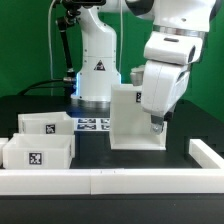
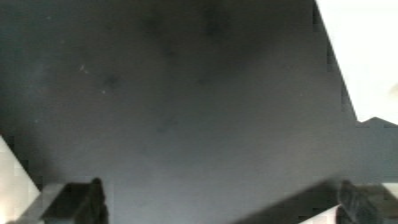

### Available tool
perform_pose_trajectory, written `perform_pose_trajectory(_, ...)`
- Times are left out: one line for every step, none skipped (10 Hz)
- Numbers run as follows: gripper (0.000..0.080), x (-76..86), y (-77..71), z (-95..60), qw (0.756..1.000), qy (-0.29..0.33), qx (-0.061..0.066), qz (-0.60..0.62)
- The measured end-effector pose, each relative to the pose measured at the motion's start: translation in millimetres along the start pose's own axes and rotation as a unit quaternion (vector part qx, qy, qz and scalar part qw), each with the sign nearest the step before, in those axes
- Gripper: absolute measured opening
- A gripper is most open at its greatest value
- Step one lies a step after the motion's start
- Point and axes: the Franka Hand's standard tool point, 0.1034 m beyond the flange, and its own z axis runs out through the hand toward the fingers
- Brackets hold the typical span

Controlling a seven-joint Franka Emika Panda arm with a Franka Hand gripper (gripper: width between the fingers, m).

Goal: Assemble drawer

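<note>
The drawer's tall white shell (image 1: pixel 135 120) stands upright on the black table, right of centre in the exterior view. Two small open-top trays with marker tags, one (image 1: pixel 45 127) behind the other (image 1: pixel 38 153), sit at the exterior view's left. My gripper (image 1: pixel 157 124) hangs low at the shell's right side, close to its wall. In the wrist view my gripper (image 2: pixel 217 205) is open, its two dark fingers (image 2: pixel 71 200) wide apart with only dark table between them. A white surface, likely the shell (image 2: pixel 365 50), fills one edge of the wrist view.
A long low white rail (image 1: pixel 110 180) runs along the table's front and turns up at the exterior view's right (image 1: pixel 208 152). The marker board (image 1: pixel 92 124) lies behind the shell, before the arm's white base (image 1: pixel 97 70).
</note>
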Motion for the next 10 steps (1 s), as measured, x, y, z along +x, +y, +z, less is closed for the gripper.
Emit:
perform_pose_trajectory(0.0649, 0.3, 0.2, 0.0, 1.0, -0.004, -0.004, -0.007)
perform_pose_trajectory(0.0649, 0.4, 0.1, 0.0, 1.0, -0.004, -0.004, -0.007)
perform_pose_trajectory(0.0649, 0.7, -0.2, 0.0, 1.0, -0.004, -0.004, -0.008)
perform_pose_trajectory(0.0649, 0.6, -0.2, 0.0, 1.0, -0.004, -0.004, -0.008)
perform_pose_trajectory(0.0649, 0.6, -0.2, 0.1, 1.0, -0.004, -0.004, -0.008)
perform_pose_trajectory(0.0649, 0.5, -0.7, -0.2, 1.0, -0.003, -0.003, 0.003)
perform_pose_trajectory(0.0649, -0.3, -3.6, -1.8, 0.999, -0.005, -0.002, 0.054)
perform_pose_trajectory(0.0649, -0.7, -7.1, -2.8, 0.995, -0.011, 0.006, 0.102)
perform_pose_trajectory(0.0649, -0.8, -10.0, -3.8, 0.988, -0.017, 0.017, 0.152)
perform_pose_trajectory(0.0649, 2.9, -10.2, -6.9, 0.98, -0.016, 0.02, 0.197)
